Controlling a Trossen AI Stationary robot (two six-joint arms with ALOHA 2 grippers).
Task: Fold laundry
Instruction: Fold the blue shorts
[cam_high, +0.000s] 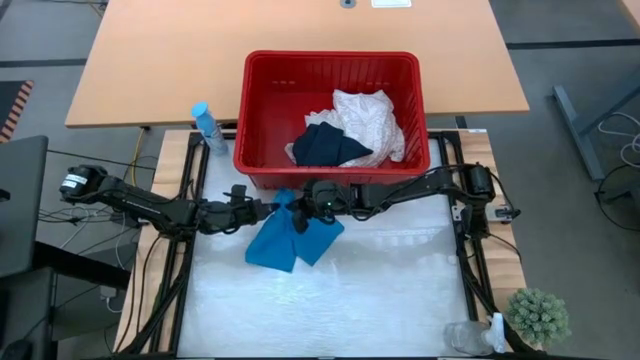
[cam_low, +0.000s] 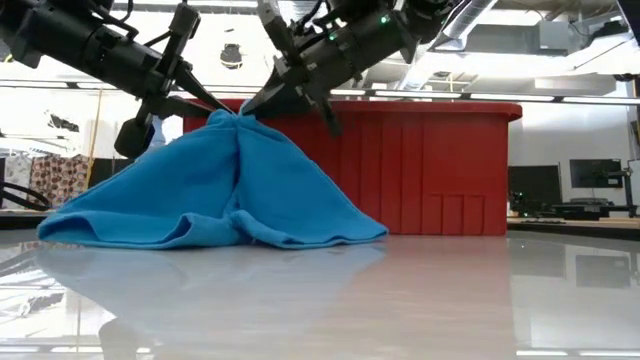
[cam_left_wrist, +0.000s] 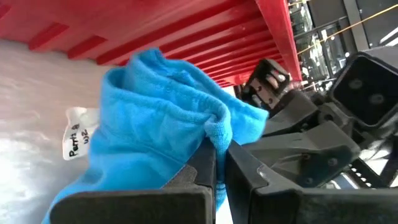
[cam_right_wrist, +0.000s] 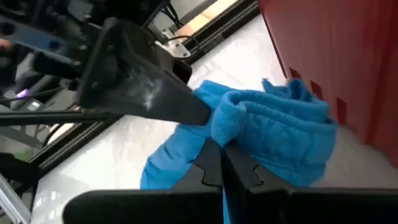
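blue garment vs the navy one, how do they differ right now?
The blue garment is out on the table, pinched at one spot by both the left gripper and right gripper; the navy garment lies untouched in the red basket. The blue one is lifted into a peak; the navy one lies crumpled. Both are unfolded.

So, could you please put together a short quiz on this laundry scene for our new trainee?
1. True or false: both grippers are shut on the blue garment.
2. Which clothes lie in the red basket? A) a white cloth and a dark garment B) only a blue towel C) nothing at all
3. Fill in: seen from above, the water bottle stands just outside the basket, on the ___ arm's side.

Key:
1. True. The left gripper and the right gripper pinch the garment's raised top close together; its lower part rests on the table.
2. A
3. left
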